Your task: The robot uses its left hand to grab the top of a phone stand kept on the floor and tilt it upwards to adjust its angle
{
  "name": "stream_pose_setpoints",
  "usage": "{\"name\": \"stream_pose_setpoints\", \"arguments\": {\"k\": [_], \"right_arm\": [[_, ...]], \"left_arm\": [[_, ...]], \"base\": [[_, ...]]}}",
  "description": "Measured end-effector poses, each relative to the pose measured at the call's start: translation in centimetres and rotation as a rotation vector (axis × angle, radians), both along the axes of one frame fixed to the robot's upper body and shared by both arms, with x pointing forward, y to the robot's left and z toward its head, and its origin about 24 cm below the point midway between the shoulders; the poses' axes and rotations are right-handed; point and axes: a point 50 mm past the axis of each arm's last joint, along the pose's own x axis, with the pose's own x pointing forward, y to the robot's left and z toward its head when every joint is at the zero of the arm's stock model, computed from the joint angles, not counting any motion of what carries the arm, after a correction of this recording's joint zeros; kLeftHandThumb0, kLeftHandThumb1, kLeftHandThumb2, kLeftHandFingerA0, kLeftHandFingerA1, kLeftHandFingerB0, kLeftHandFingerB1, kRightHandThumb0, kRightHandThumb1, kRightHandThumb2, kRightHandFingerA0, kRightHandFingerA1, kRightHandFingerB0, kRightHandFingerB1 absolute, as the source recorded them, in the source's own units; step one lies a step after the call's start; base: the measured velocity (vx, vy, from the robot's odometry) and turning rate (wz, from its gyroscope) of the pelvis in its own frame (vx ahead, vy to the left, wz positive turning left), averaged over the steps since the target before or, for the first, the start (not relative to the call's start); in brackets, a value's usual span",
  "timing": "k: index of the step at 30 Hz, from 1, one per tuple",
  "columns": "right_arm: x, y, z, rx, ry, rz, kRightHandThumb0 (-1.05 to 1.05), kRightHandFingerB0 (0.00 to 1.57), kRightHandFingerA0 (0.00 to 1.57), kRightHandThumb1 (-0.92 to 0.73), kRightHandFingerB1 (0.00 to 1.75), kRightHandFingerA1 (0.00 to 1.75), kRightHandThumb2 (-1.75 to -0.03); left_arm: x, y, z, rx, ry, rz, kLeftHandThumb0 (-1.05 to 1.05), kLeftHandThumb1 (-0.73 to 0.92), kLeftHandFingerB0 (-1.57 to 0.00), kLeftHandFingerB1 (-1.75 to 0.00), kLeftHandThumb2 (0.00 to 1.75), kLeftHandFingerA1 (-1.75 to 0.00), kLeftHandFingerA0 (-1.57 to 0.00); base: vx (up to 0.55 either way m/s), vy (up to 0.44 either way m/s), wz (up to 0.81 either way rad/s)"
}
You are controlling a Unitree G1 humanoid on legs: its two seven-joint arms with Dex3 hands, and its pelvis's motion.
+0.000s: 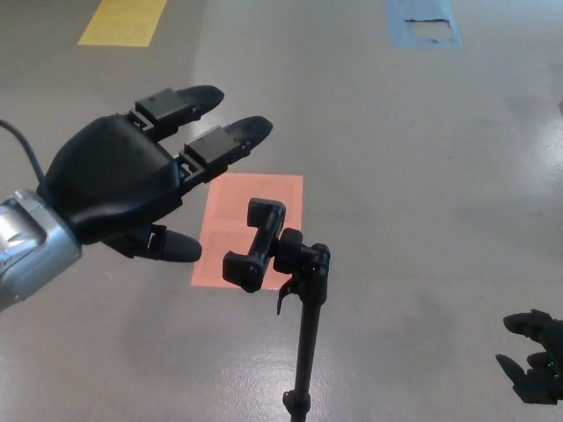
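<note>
Though empty, the black phone stand (273,255) stands upright.

Glossy grey floor (413,176), orange patch (220,237) mid-frame, yellow patch (123,19) and blue patch (420,22) far off; phone stand (303,299) stands on it.

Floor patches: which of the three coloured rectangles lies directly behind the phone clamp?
The orange patch, mid-floor behind the phone clamp. The yellow patch and the blue patch lie far off at the top edge.
</note>
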Motion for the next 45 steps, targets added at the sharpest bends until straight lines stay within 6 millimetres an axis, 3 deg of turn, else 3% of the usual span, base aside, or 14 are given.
{"name": "stream_pose_setpoints", "arguments": {"k": [14,15,18,21,22,26,27,28,32,36,37,38,41,45], "right_arm": [[0.0,0.0,0.0,-0.007,0.034,0.014,-0.3,0.08,0.09,-0.54,0.49,0.52,-1.07],[0.1,0.0,0.0,-0.008,0.035,0.015,-0.3,0.07,0.09,-0.55,0.49,0.52,-1.07],[0.1,0.0,0.0,-0.01,0.039,0.016,-0.29,0.08,0.09,-0.55,0.49,0.52,-1.07],[0.1,0.0,0.0,-0.01,0.044,0.016,-0.29,0.08,0.09,-0.55,0.49,0.52,-1.07],[0.1,0.0,0.0,-0.01,0.045,0.016,-0.3,0.07,0.09,-0.56,0.49,0.52,-1.08],[0.1,0.0,0.0,-0.011,0.051,0.018,-0.3,0.07,0.09,-0.56,0.49,0.52,-1.08],[0.1,0.0,0.0,-0.012,0.055,0.02,-0.29,0.08,0.09,-0.56,0.49,0.52,-1.08],[0.1,0.0,0.0,-0.012,0.055,0.02,-0.29,0.08,0.09,-0.56,0.5,0.52,-1.08],[0.1,0.0,-0.1,-0.015,0.067,0.024,-0.29,0.09,0.1,-0.55,0.5,0.52,-1.07],[0.1,0.0,-0.1,-0.017,0.073,0.027,-0.29,0.08,0.09,-0.56,0.5,0.52,-1.08],[0.1,0.0,-0.1,-0.017,0.073,0.027,-0.56,0.25,0.22,-0.8,0.33,0.36,-0.67],[0.0,0.0,-0.1,-0.019,0.076,0.029,-0.29,0.08,0.09,-0.56,0.49,0.52,-1.08],[0.0,0.0,-0.2,-0.022,0.08,0.03,-0.29,0.08,0.08,-0.56,0.49,0.51,-1.08],[0.0,0.0,-0.2,-0.022,0.09,0.03,-0.29,0.08,0.09,-0.56,0.49,0.52,-1.08]], "left_arm": [[0.8,0.3,-0.1,0.041,0.004,0.025,-0.85,0.56,0.0,-0.11,0.89,-0.2,-0.09],[0.9,0.3,-0.1,0.044,0.005,0.026,-0.8,0.66,0.0,-0.21,0.6,-0.25,-0.11],[0.9,0.3,-0.3,0.058,0.007,0.027,-0.8,0.54,0.0,-0.19,0.92,-0.29,-0.09],[0.9,0.3,-0.7,0.083,0.008,0.025,-0.82,0.7,0.0,-0.2,0.61,-0.25,-0.11],[0.9,0.3,-0.7,0.086,0.008,0.024,-0.96,0.63,0.0,-0.05,0.94,-0.2,-0.08],[0.9,0.2,-1.1,0.104,0.013,0.021,-0.94,0.59,0.0,-0.03,0.91,-0.19,-0.09],[0.8,0.1,-1.3,0.111,0.015,0.019,-0.85,0.62,0.0,-0.18,0.59,-0.25,-0.12],[0.8,0.1,-1.3,0.111,0.015,0.019,-0.78,0.47,0.0,-0.16,0.86,-0.29,-0.09],[0.5,0.0,-2.0,0.132,0.027,-0.002,-0.76,0.52,0.0,-0.22,0.57,-0.25,-0.11],[0.3,-0.2,-2.5,0.152,0.03,-0.016,-0.71,0.45,0.0,-0.13,0.78,-0.23,-0.06],[0.2,-0.2,-2.6,0.157,0.03,-0.019,-0.67,0.42,0.0,-0.18,0.78,-0.26,-0.09],[0.1,-0.4,-2.7,0.163,0.028,-0.027,-0.71,0.45,0.0,-0.12,0.78,-0.23,-0.07],[0.0,-0.6,-2.7,0.167,0.025,-0.035,-0.68,0.47,0.0,-0.25,0.55,-0.25,-0.11],[-0.2,-0.7,-2.7,0.175,0.02,-0.041,-0.68,0.43,0.0,-0.16,0.78,-0.24,-0.06]], "base": [[0.0,0.0,0.0],[0.0,0.0,0.0],[0.0,0.0,0.0],[0.0,0.0,0.0],[0.0,0.0,0.0],[0.0,0.0,0.0],[0.0,0.0,0.0],[0.0,0.0,0.0],[0.0,0.0,0.0],[0.0,0.0,0.0],[0.0,0.0,0.0],[0.0,0.0,0.0],[0.0,0.0,0.0],[0.0,0.0,0.0]]}}
